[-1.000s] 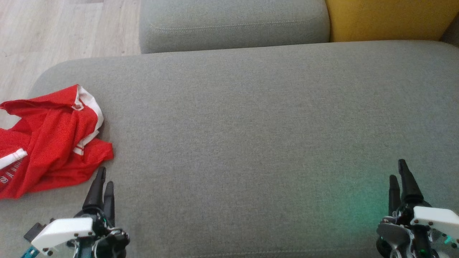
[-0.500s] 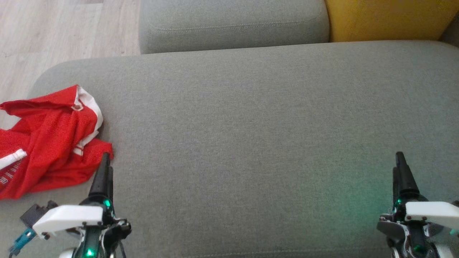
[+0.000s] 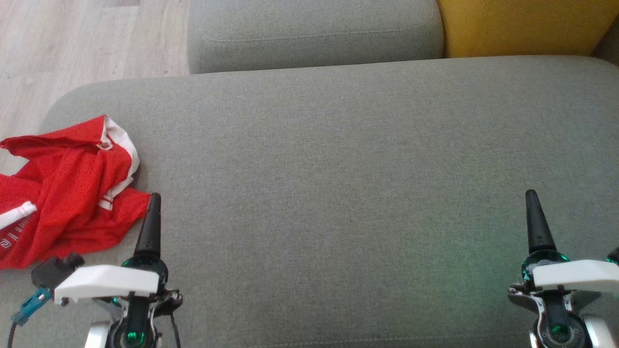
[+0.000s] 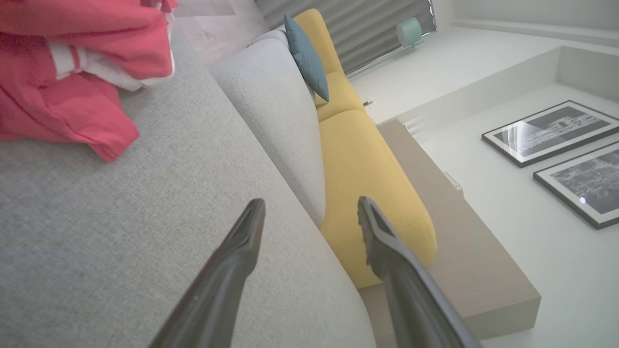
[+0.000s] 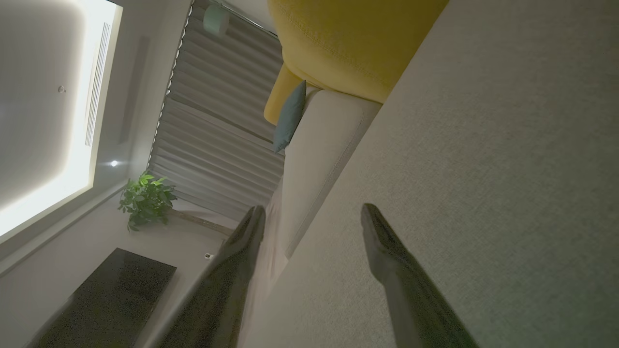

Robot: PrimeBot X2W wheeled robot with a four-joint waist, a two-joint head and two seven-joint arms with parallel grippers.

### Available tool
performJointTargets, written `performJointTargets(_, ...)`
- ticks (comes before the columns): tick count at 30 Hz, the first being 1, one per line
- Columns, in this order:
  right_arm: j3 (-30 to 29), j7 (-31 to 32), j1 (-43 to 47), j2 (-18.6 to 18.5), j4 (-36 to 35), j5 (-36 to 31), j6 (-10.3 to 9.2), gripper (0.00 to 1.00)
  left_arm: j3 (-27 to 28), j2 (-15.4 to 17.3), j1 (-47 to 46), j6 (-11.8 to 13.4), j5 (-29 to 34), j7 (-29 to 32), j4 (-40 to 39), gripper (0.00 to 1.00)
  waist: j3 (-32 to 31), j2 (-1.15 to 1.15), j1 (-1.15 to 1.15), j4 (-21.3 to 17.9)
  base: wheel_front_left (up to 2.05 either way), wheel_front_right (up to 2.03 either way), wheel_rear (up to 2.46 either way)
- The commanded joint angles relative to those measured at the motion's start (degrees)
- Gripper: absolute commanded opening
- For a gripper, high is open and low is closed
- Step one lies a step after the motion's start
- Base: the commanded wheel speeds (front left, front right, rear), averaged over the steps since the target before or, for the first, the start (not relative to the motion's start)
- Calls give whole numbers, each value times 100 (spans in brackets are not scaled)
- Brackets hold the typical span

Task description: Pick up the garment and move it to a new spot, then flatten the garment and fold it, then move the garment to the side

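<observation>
A: What's the garment (image 3: 72, 188) sitting in or on rn?
B: Just the grey seat cushion (image 3: 338, 159). We see the garment, red w/ white trim, crumpled on it, left of and a bit ahead of our left gripper (image 3: 154, 197). Part of it runs off the head view's left edge.
A: Jaws?
B: Both pairs are spread wide w/ nothing between them. In the left wrist view our two fingers (image 4: 232, 261) stand apart over bare cushion. The garment's nearest corner is ahead-left of the tips, near but not touching. Our right gripper (image 5: 314, 209) has the same gap, w/ the grey back cushion (image 5: 329, 140) beyond its tips.
A: Right jaws vs the garment?
B: Well apart, w/ most of the seat lying between them.
A: What's changed vs a sec ago?
B: Both grippers reach further fwd now. The left tip is level w/ the garment's near-right corner, and before it was short of it. Both wrists have rolled too. In the head view we saw two fingers side by side on each, and now they line up as one spike. The garment hasn't shifted, and its folds are the same. The cam hasn't moved either, since the yellow cushion (image 3: 522, 24) sits where it did.
</observation>
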Motion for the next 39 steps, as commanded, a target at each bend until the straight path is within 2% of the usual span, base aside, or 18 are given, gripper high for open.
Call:
performJointTargets(1,91,-10,-304,-124,-289,-257,10,100,29,90,-321,-22,268,-87,-275,100,-4,0,0,1,0,0,0)
performJointTargets(23,245,-47,-225,-97,-539,-1842,13,100,-205,212,-311,91,2043,-439,-423,100,-36,0,0,12,0,0,0)
performJointTargets(39,371,-104,-177,-77,-657,-3058,16,100,-385,342,-324,272,3313,-707,-491,100,-63,0,0,22,0,0,0)
